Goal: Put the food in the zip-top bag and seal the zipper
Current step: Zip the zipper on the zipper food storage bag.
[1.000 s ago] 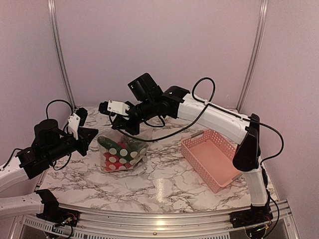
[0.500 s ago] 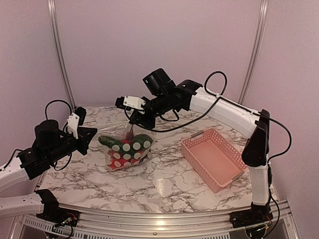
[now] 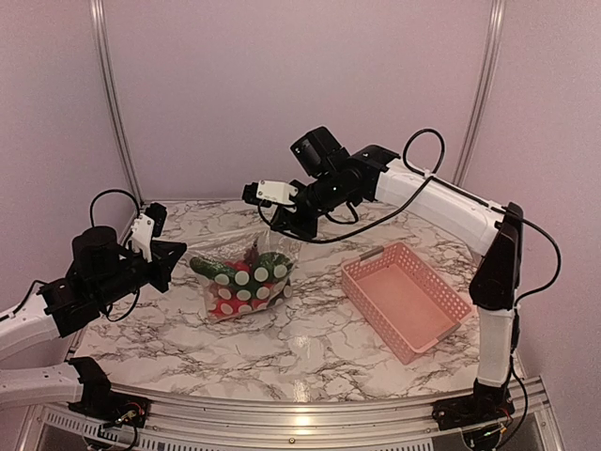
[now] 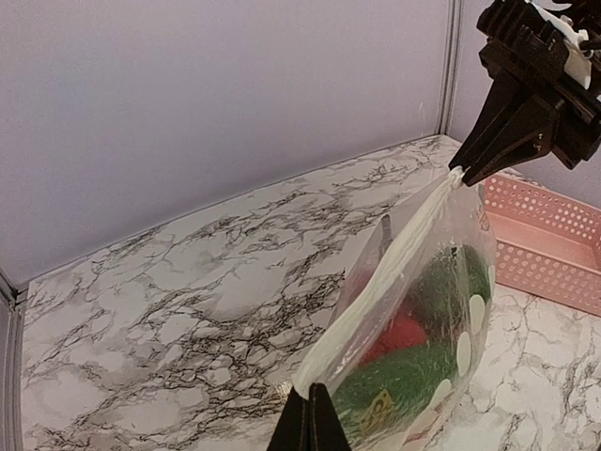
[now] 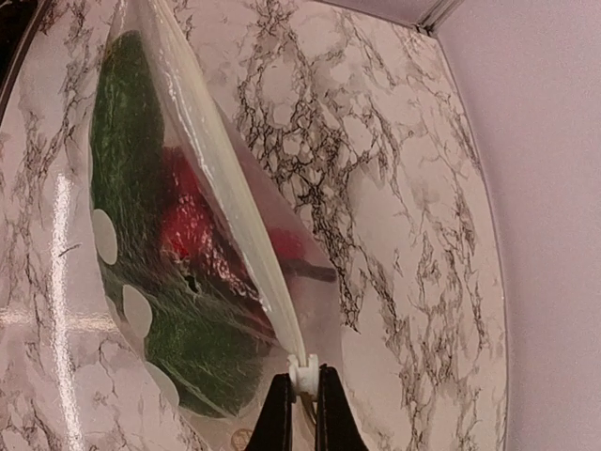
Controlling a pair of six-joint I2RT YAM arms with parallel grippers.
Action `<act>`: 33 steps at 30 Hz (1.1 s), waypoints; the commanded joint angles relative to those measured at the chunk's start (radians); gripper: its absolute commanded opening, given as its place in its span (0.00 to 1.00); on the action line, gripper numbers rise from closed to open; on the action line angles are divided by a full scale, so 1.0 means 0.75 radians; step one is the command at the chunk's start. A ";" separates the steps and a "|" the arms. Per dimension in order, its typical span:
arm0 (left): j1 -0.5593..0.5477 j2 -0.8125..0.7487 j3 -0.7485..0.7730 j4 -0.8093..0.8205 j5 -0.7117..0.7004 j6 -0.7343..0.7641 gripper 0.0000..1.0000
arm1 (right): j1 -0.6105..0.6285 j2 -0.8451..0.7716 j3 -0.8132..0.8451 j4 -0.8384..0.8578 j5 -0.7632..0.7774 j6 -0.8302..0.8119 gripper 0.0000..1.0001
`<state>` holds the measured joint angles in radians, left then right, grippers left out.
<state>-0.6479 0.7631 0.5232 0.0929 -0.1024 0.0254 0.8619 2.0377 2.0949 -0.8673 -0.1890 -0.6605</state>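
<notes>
The filling part of the task looks done. The food (image 3: 228,273) sits inside the zip-top bag (image 3: 246,289), green and red pieces showing through the dotted plastic. The pink basket (image 3: 377,256) to the right holds nothing that I can see, and no loose produce lies on the marble counter (image 3: 319,349). The bag rests on the counter between the two arms with its belly down and its mouth edge lifted, drawn into a line between them. The left arm's fingers (image 4: 303,425) are clenched, and they appear to pinch the near end of that edge, though the contact itself sits at the very bottom of the left wrist view. The right arm's fingers (image 3: 278,227) are closed tight on the far end, where the right wrist view shows a small white piece of the zipper (image 4: 394,252) caught between them. Along the stretched length the strip reads as one pale flat band with no gap between the two lips, so the seal may be partly or fully pressed. The pictures are not sharp enough to confirm that it is locked end to end. What seems to be left is finishing or checking that closure, then letting go of the bag.
</notes>
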 commanded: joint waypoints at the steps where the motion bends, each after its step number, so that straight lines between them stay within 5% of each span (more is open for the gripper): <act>1: 0.031 0.004 -0.016 0.030 -0.094 -0.009 0.00 | -0.107 -0.078 -0.023 -0.127 0.196 -0.031 0.00; 22: 0.041 0.190 0.008 0.213 -0.001 -0.071 0.00 | -0.179 -0.133 -0.160 -0.121 0.222 -0.060 0.00; 33: 0.083 0.738 0.495 0.410 0.064 0.015 0.00 | -0.262 0.034 0.182 0.011 0.304 -0.084 0.00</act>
<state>-0.5941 1.2758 0.7971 0.3077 -0.0502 0.0040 0.6777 2.0373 2.1326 -0.9070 -0.0257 -0.7116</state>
